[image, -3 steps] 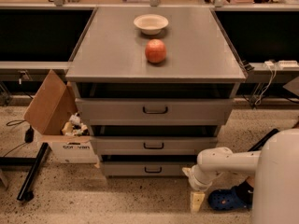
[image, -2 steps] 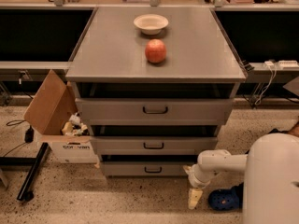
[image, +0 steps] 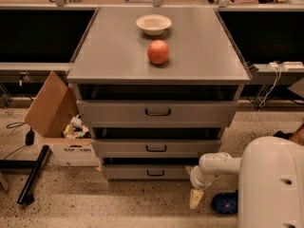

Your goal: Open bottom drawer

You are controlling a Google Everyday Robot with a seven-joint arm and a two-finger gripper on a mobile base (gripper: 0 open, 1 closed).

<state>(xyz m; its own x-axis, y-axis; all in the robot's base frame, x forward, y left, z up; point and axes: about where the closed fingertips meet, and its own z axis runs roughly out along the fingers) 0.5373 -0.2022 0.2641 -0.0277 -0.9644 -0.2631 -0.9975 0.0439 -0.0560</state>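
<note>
The bottom drawer [image: 142, 172] is the lowest of three grey drawer fronts in the cabinet, with a small dark loop handle [image: 155, 173] at its centre. It stands slightly proud of the cabinet, with a dark gap above it. My gripper [image: 195, 198] hangs low at the drawer's right end, just above the floor, on the end of my white arm [image: 216, 166]. It is to the right of the handle and below it, not touching it.
The middle drawer [image: 156, 147] and top drawer [image: 156, 112] sit above. A red apple [image: 158, 52] and a white bowl [image: 153, 23] rest on the cabinet top. An open cardboard box [image: 57, 127] stands at the left. A blue object [image: 223, 203] lies on the floor.
My gripper has moved down slightly and my white body fills more of the lower right corner. The drawers have not moved.
</note>
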